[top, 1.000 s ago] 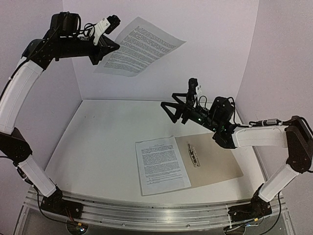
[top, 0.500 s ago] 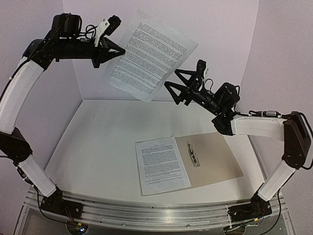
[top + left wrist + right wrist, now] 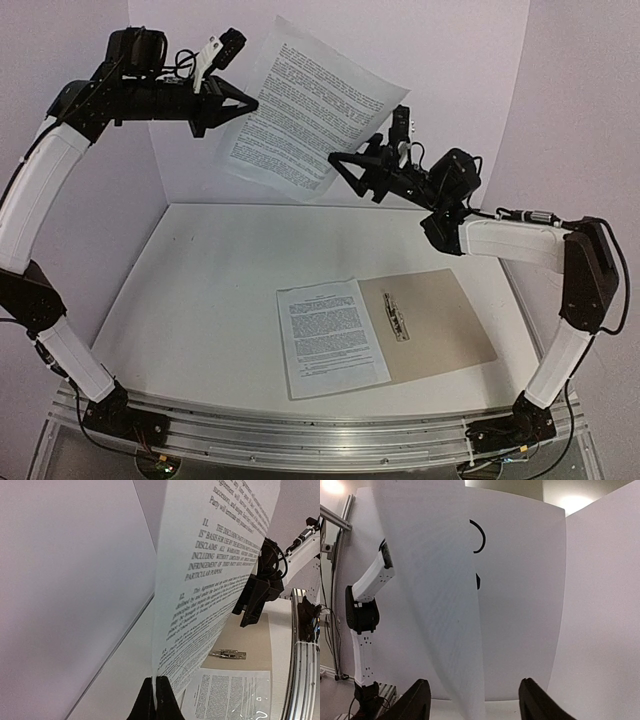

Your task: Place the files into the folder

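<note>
The white table [image 3: 200, 290] carried the tan folder [image 3: 440, 325], which lay open and flat near the right arm's base. Of the two files, one printed sheet [image 3: 330, 338] lay flat at the folder's left side, its right edge just beside the metal fastener strip [image 3: 397, 316]; we could not tell whether a folder leaf lay beneath it, so we judged this sheet placed or nearly placed. The second sheet [image 3: 315, 105] hung high above the back of the table, tilted and slightly bowed, well apart from the folder. The left gripper [image 3: 243, 104] was clamped tight on this sheet's left edge, its jaws pressed together on the paper in the left wrist view. The right gripper [image 3: 347, 172] stood at the sheet's lower right edge with its jaws partly apart; the right wrist view showed the paper passing between the two fingers [image 3: 415, 700] with a gap on each side, so we judged it had hold of nothing. Remaining work, in our estimate: lowering the raised sheet onto the folder and closing the cover.
</note>
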Controlling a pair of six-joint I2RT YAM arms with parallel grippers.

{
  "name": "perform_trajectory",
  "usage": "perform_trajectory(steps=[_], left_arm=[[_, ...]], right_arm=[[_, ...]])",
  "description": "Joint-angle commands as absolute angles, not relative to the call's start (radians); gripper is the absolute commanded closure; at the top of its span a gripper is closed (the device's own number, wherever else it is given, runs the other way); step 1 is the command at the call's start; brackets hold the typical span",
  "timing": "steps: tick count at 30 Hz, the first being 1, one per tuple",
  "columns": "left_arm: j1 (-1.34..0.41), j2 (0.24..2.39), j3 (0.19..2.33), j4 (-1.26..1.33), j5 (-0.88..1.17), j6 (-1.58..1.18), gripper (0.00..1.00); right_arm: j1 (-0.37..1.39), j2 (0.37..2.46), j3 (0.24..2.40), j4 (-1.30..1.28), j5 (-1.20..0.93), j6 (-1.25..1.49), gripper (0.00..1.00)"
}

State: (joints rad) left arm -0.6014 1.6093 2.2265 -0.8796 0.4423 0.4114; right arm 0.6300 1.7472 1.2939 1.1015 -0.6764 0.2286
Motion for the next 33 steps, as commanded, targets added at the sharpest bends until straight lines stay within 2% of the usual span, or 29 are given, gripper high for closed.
perform_trajectory(steps=[1, 4, 5, 6, 17, 19, 20, 22, 24, 29, 33], left_arm=[[-0.603, 1.592, 2.213, -0.823, 0.441, 0.360, 1.00], [-0.603, 1.587, 2.203, -0.819, 0.451, 0.347, 1.00], [-0.603, 1.583, 2.192, -0.817, 0.458, 0.343, 1.00], [-0.603, 1.577, 2.177, -0.814, 0.465, 0.337, 1.00], [-0.603, 1.542, 2.077, -0.771, 0.500, 0.286, 1.00], [-0.603, 1.535, 2.052, -0.771, 0.510, 0.285, 0.97], [-0.603, 1.529, 2.026, -0.764, 0.500, 0.281, 0.78], [-0.604, 1.507, 1.965, -0.735, 0.457, 0.278, 0.32], [-0.603, 1.497, 1.910, -0.709, 0.386, 0.307, 0.21], [-0.608, 1.541, 1.763, -0.709, 0.322, 0.368, 0.21], [-0.705, 1.638, 1.634, -0.654, 0.281, 0.358, 0.23]], right_arm=[[0.635, 1.772, 1.358, 1.161, -0.754, 0.318, 0.58], [0.635, 1.748, 1.334, 1.176, -0.724, 0.321, 0.80], [0.635, 1.737, 1.326, 1.178, -0.705, 0.319, 0.95], [0.635, 1.725, 1.310, 1.178, -0.683, 0.320, 1.00], [0.613, 1.632, 1.198, 1.175, -0.494, 0.380, 1.00], [0.598, 1.618, 1.190, 1.145, -0.461, 0.403, 1.00], [0.588, 1.604, 1.190, 1.078, -0.436, 0.400, 1.00], [0.573, 1.573, 1.205, 0.870, -0.370, 0.363, 1.00], [0.563, 1.551, 1.269, 0.577, -0.288, 0.305, 1.00], [0.523, 1.507, 1.399, -0.102, -0.013, 0.240, 1.00], [0.474, 1.482, 1.432, -0.427, 0.192, 0.284, 1.00]])
